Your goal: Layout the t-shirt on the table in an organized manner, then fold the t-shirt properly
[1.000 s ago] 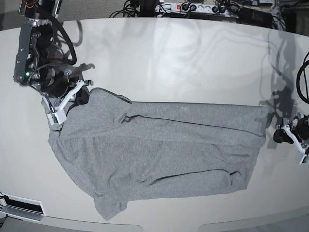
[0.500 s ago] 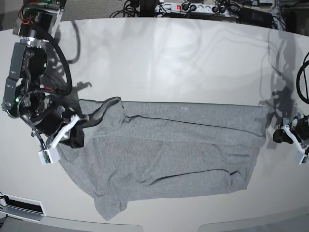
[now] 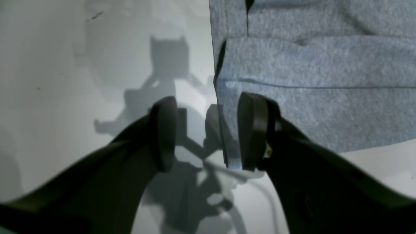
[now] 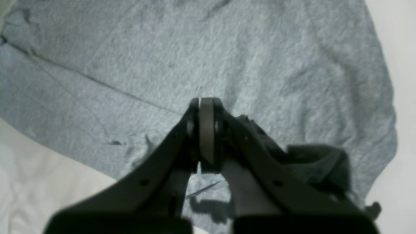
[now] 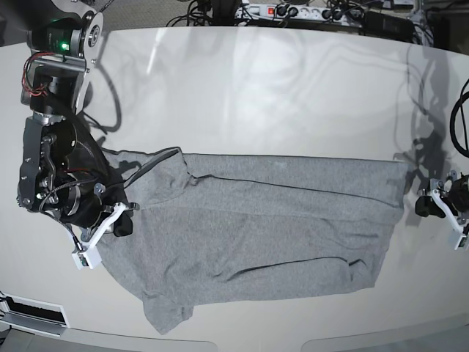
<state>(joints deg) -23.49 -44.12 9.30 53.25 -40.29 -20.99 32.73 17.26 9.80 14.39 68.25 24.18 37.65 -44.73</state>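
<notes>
One garment is all there is to manage: the t-shirt [image 5: 256, 235] lies spread across the near half of the table [image 5: 278, 95], roughly flat but not squared, with a long crease running along its upper part, ripples toward the lower hem and a sleeve poking out at the bottom near the table's front edge. It looks light, limp and thin, the sort of knit that keeps no shape of its own (any pull at one corner will drag folds through the rest), and the glossy tabletop should let it slide easily rather than hold it in place. The right gripper [image 4: 205, 136] is clenched, its jaws pressed together over the shirt's end on the base view's left; dark fabric is bunched just beside its fingers, but whether cloth is actually pinched between them I cannot tell. The left gripper [image 3: 204, 136] is released, jaws standing wide apart, one finger [image 3: 255, 133] over the corner of the shirt's edge and the other over bare table, so it straddles the hem without gripping it. Good places to take hold would be doubled hems, seams and corners, where the layers are thicker and less likely to slip out of a pinch. Two holds pulled apart at opposite ends should flatten it better than one, since a single tug will only bunch the cloth.
</notes>
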